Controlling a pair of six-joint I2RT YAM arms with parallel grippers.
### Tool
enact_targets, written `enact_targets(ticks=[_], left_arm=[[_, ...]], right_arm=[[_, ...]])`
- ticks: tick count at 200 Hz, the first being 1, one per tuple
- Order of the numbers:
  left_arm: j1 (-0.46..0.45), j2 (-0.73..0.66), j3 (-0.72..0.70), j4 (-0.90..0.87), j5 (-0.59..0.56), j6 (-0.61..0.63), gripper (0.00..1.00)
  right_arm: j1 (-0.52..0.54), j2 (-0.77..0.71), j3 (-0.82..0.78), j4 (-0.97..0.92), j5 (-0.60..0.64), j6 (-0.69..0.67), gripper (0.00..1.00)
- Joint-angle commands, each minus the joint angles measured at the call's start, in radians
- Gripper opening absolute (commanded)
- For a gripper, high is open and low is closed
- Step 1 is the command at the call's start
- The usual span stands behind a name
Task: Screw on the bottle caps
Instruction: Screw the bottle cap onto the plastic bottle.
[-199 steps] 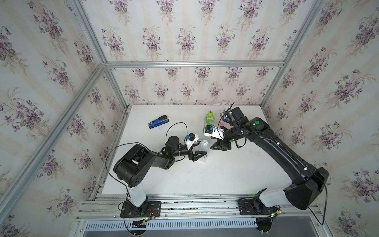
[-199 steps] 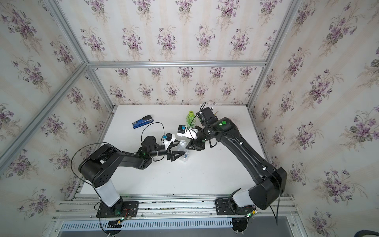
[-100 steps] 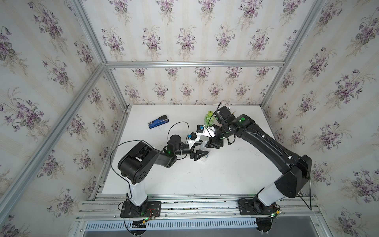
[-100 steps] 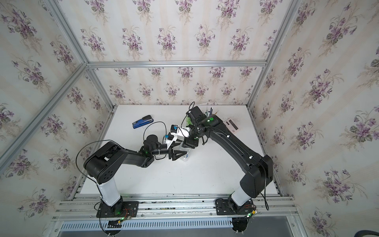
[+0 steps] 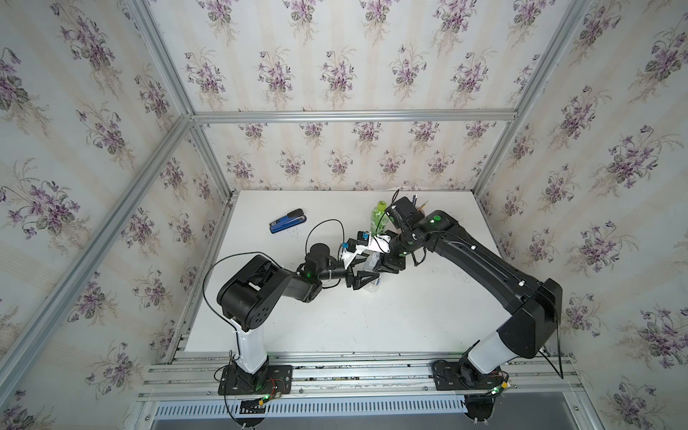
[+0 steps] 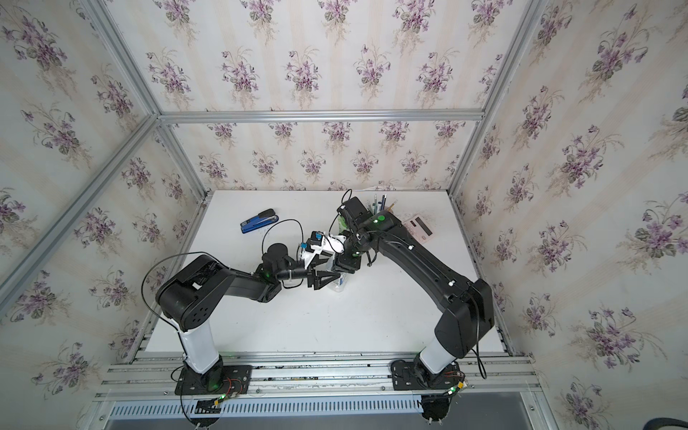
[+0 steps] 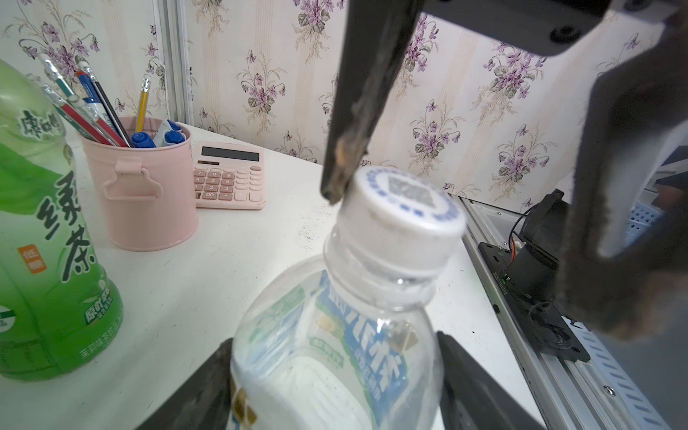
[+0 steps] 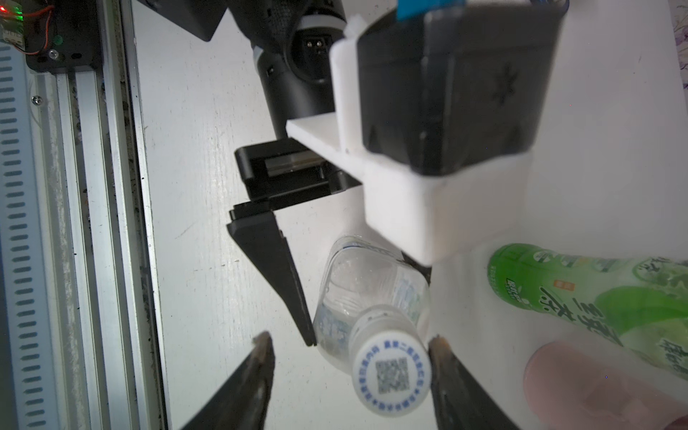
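Mid-tabletop, the left gripper (image 5: 368, 278) clamps the clear bottle (image 7: 335, 353) by its body, with the white cap (image 7: 402, 208) sitting on the neck. The right gripper (image 8: 350, 338) straddles the cap, spread, one finger touching its side. The plastic looks light, thin and slick: pinch the cap's side wall, gently.

Worktop (image 5: 409, 316), white. Standing on it: clear bottle (image 7: 335, 353) between my left claw's (image 5: 366, 278) fingers; green bottle (image 5: 379, 219) just beyond my right claw (image 8: 350, 346); pink pen cup (image 7: 149, 201) and calculator (image 7: 229, 178) farther beyond; blue stapler (image 5: 287, 220) well apart from both claws.
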Motion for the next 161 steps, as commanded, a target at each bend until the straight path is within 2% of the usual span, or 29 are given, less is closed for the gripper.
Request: enact_targets(ticks=[1,85,132,161], left_arm=[[0.006,0.022,-0.005,-0.208,-0.044,-0.012,0.81],[0.012,0.032,0.009,-0.231,-0.058,-0.026,0.81],[0.012,0.036,0.013,-0.232,-0.058,-0.027,0.81],[0.012,0.036,0.011,-0.230,-0.053,-0.023,0.81]], right_arm=[[0.001,-0.018,-0.008,-0.015,-0.008,0.029,0.64],[0.012,-0.097,-0.076,-0.051,-0.024,0.117,0.61],[0.042,-0.123,-0.085,-0.099,-0.106,0.135,0.60],[0.041,-0.132,-0.037,-0.018,0.050,0.127,0.61]])
